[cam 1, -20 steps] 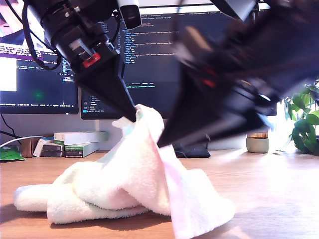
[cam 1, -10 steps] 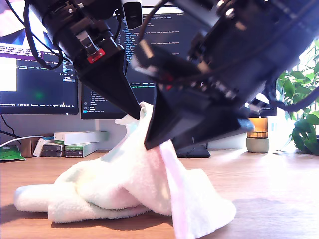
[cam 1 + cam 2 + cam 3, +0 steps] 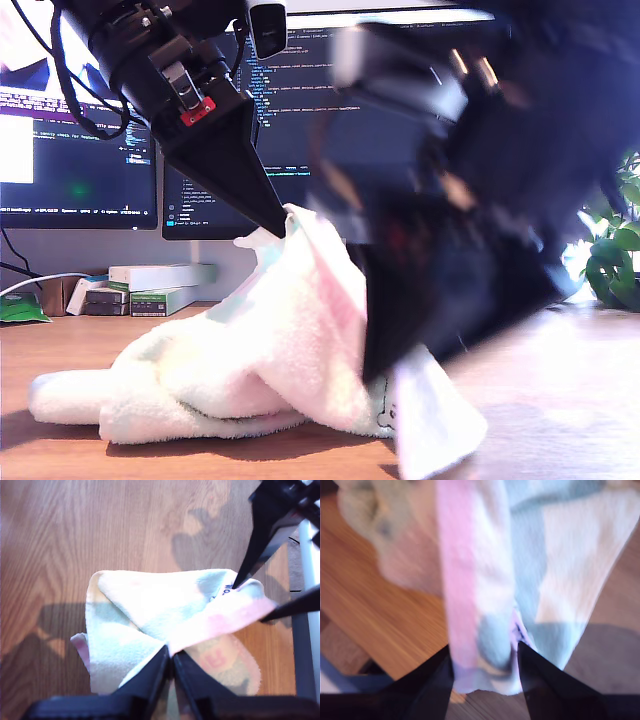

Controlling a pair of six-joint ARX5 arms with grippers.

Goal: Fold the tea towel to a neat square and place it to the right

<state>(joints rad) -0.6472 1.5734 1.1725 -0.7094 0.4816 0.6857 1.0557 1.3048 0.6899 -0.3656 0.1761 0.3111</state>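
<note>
The tea towel (image 3: 250, 360) lies in a fluffy white heap with pale pink and mint bands on the wooden table (image 3: 560, 400). One fold is lifted to a peak. My first gripper (image 3: 283, 228) is shut on that peak; in its wrist view the closed tips (image 3: 171, 657) pinch a pink band of the towel (image 3: 150, 610). My second gripper (image 3: 385, 375) is motion-blurred at the exterior view's right, low by the hanging flap. In the second wrist view it (image 3: 485, 680) stands open, with the towel's edge (image 3: 485, 580) between its fingers (image 3: 437, 680). It also shows as my second gripper (image 3: 250, 602) in the first wrist view.
Monitors (image 3: 80, 150) stand behind the table. Small boxes (image 3: 160, 285) sit at the back on the exterior view's left, and a plant (image 3: 610, 260) at its right edge. Bare wood stretches toward the exterior view's right of the towel.
My second gripper has dropped from near the towel's peak to low beside the hanging flap. The first gripper still holds the peak, almost unmoved. The flap's lower corner has shifted slightly.
</note>
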